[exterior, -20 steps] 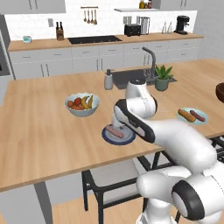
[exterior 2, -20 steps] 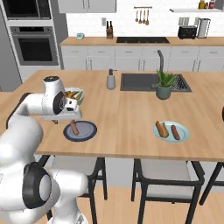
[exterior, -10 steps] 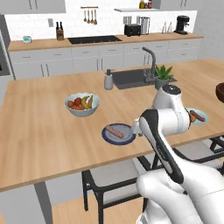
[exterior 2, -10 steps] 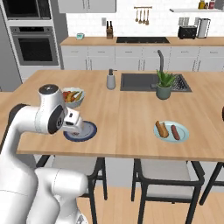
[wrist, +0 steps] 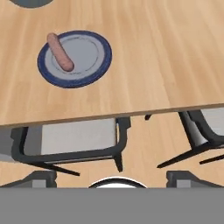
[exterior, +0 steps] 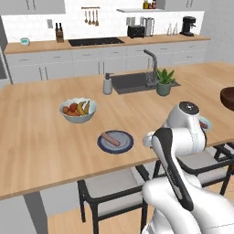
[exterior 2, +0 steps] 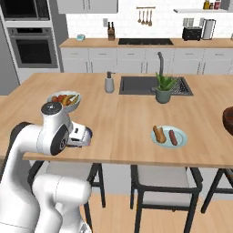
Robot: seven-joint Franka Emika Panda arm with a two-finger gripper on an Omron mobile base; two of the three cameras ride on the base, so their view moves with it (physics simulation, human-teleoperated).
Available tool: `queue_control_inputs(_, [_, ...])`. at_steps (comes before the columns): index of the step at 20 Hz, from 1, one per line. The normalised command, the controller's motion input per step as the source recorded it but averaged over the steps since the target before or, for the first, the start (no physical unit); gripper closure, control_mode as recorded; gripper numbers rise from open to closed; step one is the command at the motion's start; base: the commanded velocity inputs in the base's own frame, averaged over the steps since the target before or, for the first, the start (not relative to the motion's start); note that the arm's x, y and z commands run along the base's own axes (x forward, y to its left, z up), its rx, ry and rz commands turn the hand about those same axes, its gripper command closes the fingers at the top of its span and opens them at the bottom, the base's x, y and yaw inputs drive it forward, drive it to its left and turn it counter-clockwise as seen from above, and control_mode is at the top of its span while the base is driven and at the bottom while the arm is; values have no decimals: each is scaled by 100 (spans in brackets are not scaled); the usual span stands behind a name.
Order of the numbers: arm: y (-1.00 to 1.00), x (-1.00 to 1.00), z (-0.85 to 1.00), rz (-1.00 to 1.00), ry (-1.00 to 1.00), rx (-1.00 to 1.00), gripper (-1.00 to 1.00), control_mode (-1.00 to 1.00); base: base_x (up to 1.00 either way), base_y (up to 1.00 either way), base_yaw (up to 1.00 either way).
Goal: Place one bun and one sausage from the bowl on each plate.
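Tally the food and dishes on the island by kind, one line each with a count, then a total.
Sausages: 2, one on the dark blue plate as sausage, one on the light-blue plate as sausage
Buns: 1, the bun on the light-blue plate
Plates: 2
Wooden bowl: 1
Fruit bowl: 1
Total: 7

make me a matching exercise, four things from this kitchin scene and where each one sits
Things
1. dark blue plate
2. pale blue plate
3. fruit bowl
4. potted plant

Places or states
A. beside the sink
B. holds a bun and a sausage
C. holds one sausage, no bun
D. on the counter behind the dark blue plate

Pairs: 1-C, 2-B, 3-D, 4-A
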Motion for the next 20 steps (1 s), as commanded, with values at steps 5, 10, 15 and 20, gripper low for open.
queue_control_inputs(5, [0, 0, 0, 0, 0, 0, -100, 100, 0, -100, 0])
queue_control_inputs(10, [0, 0, 0, 0, 0, 0, -100, 100, 0, -100, 4])
queue_control_inputs(15, [0, 0, 0, 0, 0, 0, -100, 100, 0, -100, 9])
queue_control_inputs(20, [0, 0, 0, 0, 0, 0, -100, 100, 0, -100, 2])
